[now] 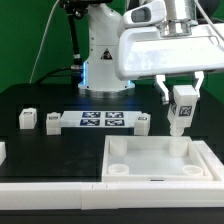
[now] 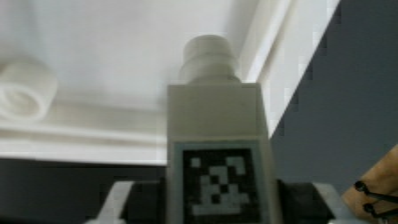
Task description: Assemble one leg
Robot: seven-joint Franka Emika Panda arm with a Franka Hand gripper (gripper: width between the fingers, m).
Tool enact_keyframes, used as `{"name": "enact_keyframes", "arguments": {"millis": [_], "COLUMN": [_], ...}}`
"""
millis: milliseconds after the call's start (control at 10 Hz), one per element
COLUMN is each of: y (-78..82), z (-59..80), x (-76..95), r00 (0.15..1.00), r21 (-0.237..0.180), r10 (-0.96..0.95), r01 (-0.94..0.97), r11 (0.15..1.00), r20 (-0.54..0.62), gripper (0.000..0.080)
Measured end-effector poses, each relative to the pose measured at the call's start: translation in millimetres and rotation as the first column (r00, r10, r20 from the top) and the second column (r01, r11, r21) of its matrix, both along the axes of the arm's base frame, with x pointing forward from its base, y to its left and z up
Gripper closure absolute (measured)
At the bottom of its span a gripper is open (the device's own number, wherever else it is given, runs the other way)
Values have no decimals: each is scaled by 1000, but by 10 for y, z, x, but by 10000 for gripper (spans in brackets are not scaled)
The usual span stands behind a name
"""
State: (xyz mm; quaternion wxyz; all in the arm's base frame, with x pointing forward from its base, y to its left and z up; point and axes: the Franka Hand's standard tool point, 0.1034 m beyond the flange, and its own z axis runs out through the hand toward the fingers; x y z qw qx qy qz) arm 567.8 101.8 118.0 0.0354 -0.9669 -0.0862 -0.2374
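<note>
Pincer [image 1: 181,98] clenched on the leg [image 1: 181,112], fingers on two opposite sides. The leg is upright and off the counter [image 1: 40,145], tag face toward the exterior camera. It hangs over the far corner of the large white square piece [image 1: 150,172], on the exterior view's right. A gap shows between the leg's lower end and the piece's far rim.

In the wrist view the leg [image 2: 217,130] fills the middle. Its round peg [image 2: 210,55] points at the white piece [image 2: 107,40], close to the edge where the dark counter [image 2: 347,80] begins. One corner socket [image 2: 22,90] shows off to the side, well apart from the peg. Cannot tell if the peg lines up with a socket.

Open counter lies to the exterior view's right of the leg.

The marker board [image 1: 98,121] lies flat beyond the piece. One loose block [image 1: 143,123] stands just beside its end on the exterior view's right, near the held leg but lower. Two more blocks [image 1: 27,119] [image 1: 52,122] stand at its other end, well apart from the pincer.
</note>
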Motion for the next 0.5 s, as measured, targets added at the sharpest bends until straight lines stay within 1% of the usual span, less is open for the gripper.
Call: {"name": "enact_keyframes", "arguments": {"millis": [100, 300, 500], "y": [-29, -60, -53], "z": [-2, 4, -8], "x": [156, 350, 340], "r00": [1000, 1000, 1000], "r21": [-1, -3, -3], "r10": [1, 10, 10], "r01": [-1, -10, -10], "r11": [1000, 1000, 1000], "r20": [16, 24, 24], "gripper": [508, 508, 508]}}
